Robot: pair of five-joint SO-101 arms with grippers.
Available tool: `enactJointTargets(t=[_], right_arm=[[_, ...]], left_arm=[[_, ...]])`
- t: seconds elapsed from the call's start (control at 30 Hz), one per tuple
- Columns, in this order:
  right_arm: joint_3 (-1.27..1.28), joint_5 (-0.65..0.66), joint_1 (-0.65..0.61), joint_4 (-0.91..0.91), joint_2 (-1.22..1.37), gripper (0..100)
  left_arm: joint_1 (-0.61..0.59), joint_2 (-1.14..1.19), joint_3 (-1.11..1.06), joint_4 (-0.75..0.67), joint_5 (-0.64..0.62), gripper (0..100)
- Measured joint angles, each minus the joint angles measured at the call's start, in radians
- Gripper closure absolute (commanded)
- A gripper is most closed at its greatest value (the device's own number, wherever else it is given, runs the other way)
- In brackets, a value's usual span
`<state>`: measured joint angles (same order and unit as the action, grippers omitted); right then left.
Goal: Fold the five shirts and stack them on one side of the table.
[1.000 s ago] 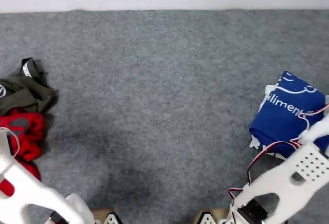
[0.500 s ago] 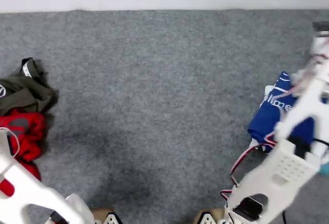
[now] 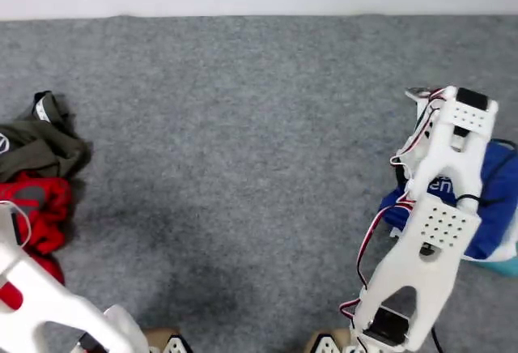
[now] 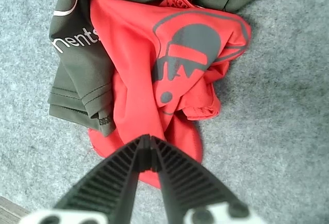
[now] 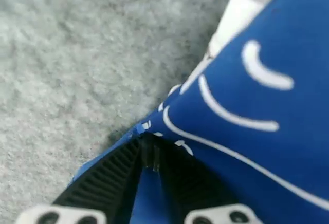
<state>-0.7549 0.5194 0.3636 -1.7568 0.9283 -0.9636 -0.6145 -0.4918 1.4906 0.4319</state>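
While right claw (image 5: 150, 154) meets blue shirt (image 5: 257, 157), closed

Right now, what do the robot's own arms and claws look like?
Both arms are white plastic. The right arm has panels dotted with small holes, with red, white and black cables running alongside. The left arm has a gap with the red shirt showing through. The left claw and right claw each have black ribbed fingers on a white base with round holes.

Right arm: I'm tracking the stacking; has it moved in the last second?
Yes. In the high view the right arm swung to the left, over the blue shirt.
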Motion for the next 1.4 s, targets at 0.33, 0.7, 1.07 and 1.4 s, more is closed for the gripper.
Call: enactJointTargets(t=[0.33,0.7,1.07,1.4], right_arm=[[0.000,-0.044,-0.002,0.000,-0.295,99.0],[0.000,-0.044,-0.002,0.292,-0.227,99.0],[-0.212,-0.123,-0.017,0.123,-0.160,99.0],[-0.190,-0.252,-0.061,0.003,-0.422,99.0]], left_arm=[[0.028,0.000,-0.002,0.000,0.000,99],[0.109,0.000,-0.002,0.020,0.000,99],[0.121,0.000,-0.002,0.032,0.000,99],[0.117,0.000,-0.002,0.060,0.078,82]])
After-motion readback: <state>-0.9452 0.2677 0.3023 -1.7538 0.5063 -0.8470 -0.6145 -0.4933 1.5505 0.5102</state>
